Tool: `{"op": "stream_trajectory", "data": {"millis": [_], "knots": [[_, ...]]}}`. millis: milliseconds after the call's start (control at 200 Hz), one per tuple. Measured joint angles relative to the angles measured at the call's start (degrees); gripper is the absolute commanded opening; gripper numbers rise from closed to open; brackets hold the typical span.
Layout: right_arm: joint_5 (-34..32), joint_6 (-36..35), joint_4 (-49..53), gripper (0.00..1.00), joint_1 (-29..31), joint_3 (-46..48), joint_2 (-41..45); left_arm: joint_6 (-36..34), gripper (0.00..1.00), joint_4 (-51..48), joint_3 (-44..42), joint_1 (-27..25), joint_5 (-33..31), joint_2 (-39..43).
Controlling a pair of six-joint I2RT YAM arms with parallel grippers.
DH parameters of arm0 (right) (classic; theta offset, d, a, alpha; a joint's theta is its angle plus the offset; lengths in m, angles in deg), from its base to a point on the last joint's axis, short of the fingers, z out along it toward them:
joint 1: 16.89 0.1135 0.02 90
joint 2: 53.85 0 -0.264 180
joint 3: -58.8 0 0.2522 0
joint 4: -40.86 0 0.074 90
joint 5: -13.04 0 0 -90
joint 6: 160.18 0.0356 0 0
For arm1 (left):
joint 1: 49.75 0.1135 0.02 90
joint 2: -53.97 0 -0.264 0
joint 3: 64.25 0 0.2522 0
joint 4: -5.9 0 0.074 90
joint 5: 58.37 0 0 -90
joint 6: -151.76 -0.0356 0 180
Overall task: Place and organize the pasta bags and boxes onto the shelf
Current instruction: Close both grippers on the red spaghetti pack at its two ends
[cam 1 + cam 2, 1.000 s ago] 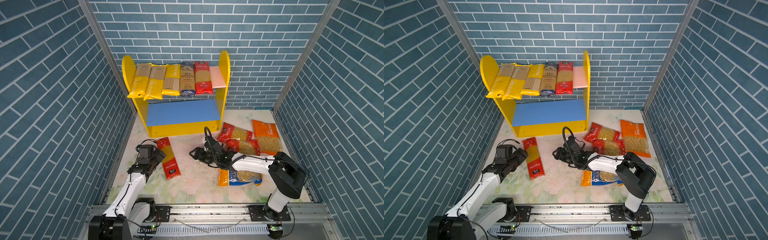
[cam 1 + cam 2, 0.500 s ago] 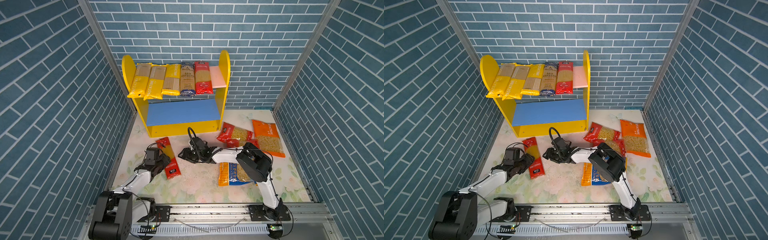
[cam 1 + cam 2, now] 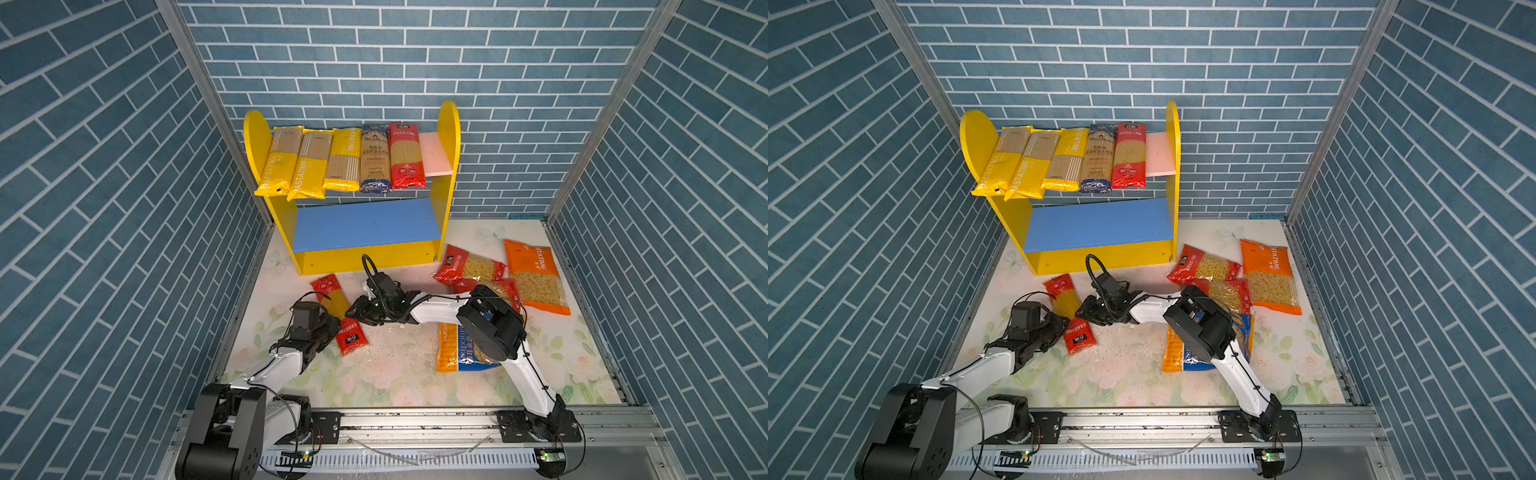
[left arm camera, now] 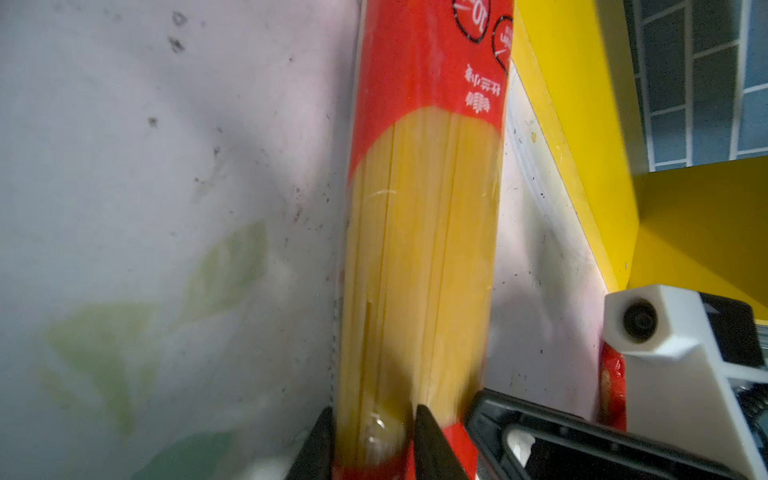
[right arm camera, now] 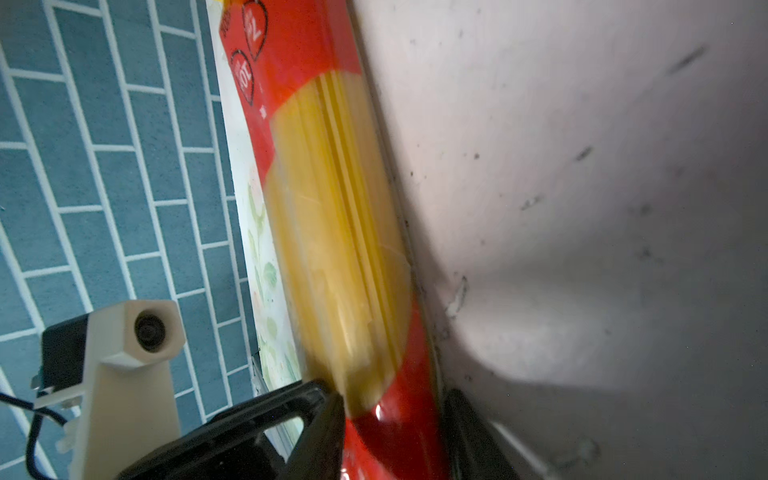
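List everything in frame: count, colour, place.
shelf: 1, yellow sides, pink and blue boards, back wall
yellow spaghetti packs: 3, yellow, pink board, left
dark blue spaghetti pack: 1, pink board
shelved red spaghetti pack: 1, pink board, rightmost
floor red spaghetti pack: 1, mat, before shelf
red short-pasta bags: 2, mat, right of shelf
orange bag: 1, mat, far right
blue-orange bag: 1, mat, partly under right arm
floral mat: 1, pale
left gripper: black, clamping floor pack
right gripper: black, same pack
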Motion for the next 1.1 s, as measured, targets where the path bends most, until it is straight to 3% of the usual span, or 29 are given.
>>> {"op": "stream_trajectory", "data": {"millis": [210, 415, 570, 685, 835, 940, 1100], "knots": [[0.8, -0.4, -3.1, 0.11, -0.5, 3.2, 1.8, 1.0, 0.36, 0.4, -0.1, 0.0, 2.3, 1.3], [0.7, -0.8, -3.1, 0.03, -1.7, 9.7, 9.0, 1.7, 0.41, -1.0, -0.1, -1.0, 5.4, 5.2], [0.7, -4.2, 0.8, 0.02, -3.4, 16.7, 16.6, 2.1, 0.49, -0.9, -0.1, -3.8, 6.1, 6.9], [-0.2, -7.8, 6.8, 0.12, -5.4, 21.2, 22.4, 2.3, 0.52, -0.2, -0.8, -4.1, 6.3, 6.7], [-1.1, -12.0, 13.2, 0.42, -7.2, 24.8, 27.0, 2.3, 0.53, 2.3, -0.8, -7.1, 6.5, 3.0], [-0.2, -13.9, 14.2, 0.55, -8.6, 26.8, 28.2, 2.1, 0.53, 4.1, -0.3, -11.8, 6.1, -0.8], [0.5, -17.8, 18.6, 0.65, -10.4, 28.3, 29.2, 2.3, 0.53, 8.5, 0.3, -18.8, 4.5, -5.8]]}}
